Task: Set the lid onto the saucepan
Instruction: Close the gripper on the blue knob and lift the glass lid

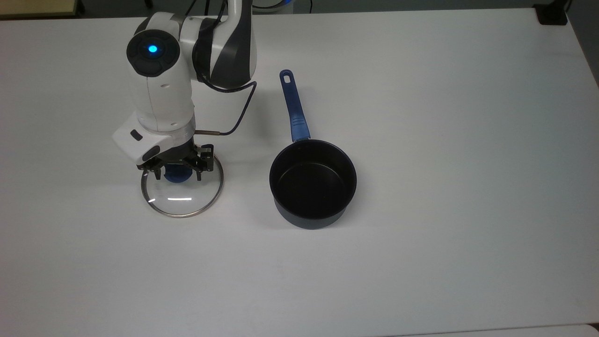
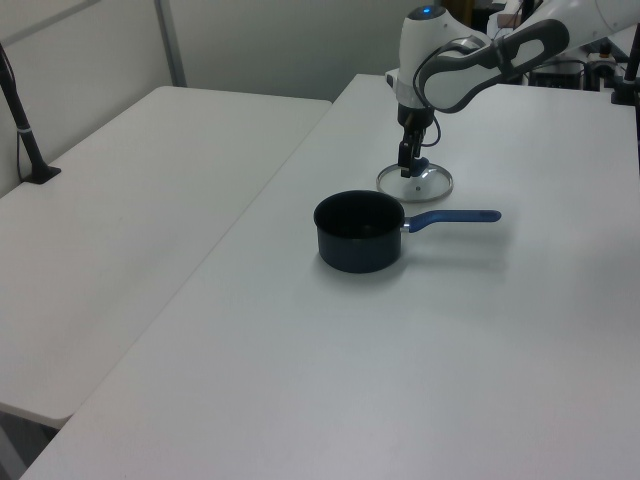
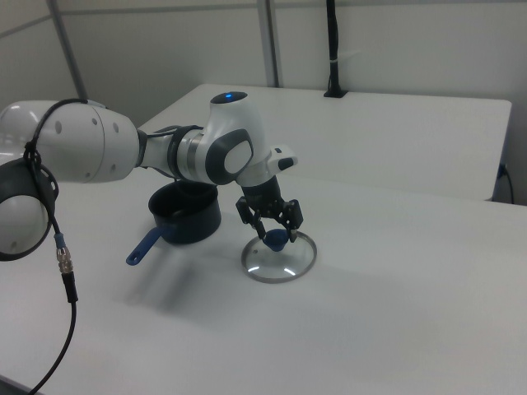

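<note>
Plainly, the lid [image 1: 182, 189] is glass with a thin steel rim, so it will be stiff, smooth, somewhat heavy for its thinness and breakable if dropped or knocked against metal; the rim lies flat to the desk [image 1: 421, 117] and offers no purchase, so the blue knob [image 1: 177, 174] at its middle is the sensible place to take hold. The lid lies flat on the desk, well apart from the saucepan [image 1: 312, 183], which stands upright and empty near the top view's middle, its long handle [image 1: 293, 105] pointing away toward the top view's upper edge. The tool [image 1: 178, 170] is down over the knob, its two fingers spread and standing on either side of the knob, both fingers [image 3: 256, 220] clear in the right view; they look open and have hold of nothing yet, though whether they touch the knob cannot be told. The arm reaches in from the top view's upper left, its last link near upright with the wrist pointing straight down. A centred squeeze seems needed so the disc hangs level when lifted.
</note>
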Robot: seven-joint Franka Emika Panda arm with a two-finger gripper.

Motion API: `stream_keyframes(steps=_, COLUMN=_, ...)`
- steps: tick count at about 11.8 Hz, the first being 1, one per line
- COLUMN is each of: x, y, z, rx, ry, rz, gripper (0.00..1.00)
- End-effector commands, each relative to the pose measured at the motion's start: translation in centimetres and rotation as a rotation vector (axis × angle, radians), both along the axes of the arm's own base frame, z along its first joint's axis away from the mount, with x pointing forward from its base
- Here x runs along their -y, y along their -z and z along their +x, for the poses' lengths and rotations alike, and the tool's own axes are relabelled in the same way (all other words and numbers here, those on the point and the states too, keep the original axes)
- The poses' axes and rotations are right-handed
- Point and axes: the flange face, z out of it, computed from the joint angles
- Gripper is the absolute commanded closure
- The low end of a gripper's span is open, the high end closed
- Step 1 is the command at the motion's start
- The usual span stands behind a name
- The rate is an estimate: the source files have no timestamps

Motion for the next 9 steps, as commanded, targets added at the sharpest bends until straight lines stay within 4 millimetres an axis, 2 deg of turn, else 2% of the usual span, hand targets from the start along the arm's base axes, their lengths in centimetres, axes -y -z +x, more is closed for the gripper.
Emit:
stream_keyframes(steps=1, x=0.1, y=-0.5, z=-0.4, rx=-0.019, ry=-0.021, rz=-0.01, gripper=0.13)
stream_keyframes(steps=4, x=0.2, y=-0.2, z=-0.9, rx=-0.059, ry=-0.048, rz=-0.009, gripper=0.19)
stream_keyframes(steps=5, x=0.3, y=-0.2, z=-1.0, rx=-0.069, ry=-0.061, rz=-0.008, gripper=0.3)
stream_keyframes(steps=7, x=0.4, y=-0.8, z=-1.0, rx=-0.064, ry=-0.065, rz=-0.005, gripper=0.6)
stream_keyframes(steps=9, x=0.7, y=-2.8, z=-1.2, rx=-0.05, ry=-0.05, rz=0.006, gripper=0.67)
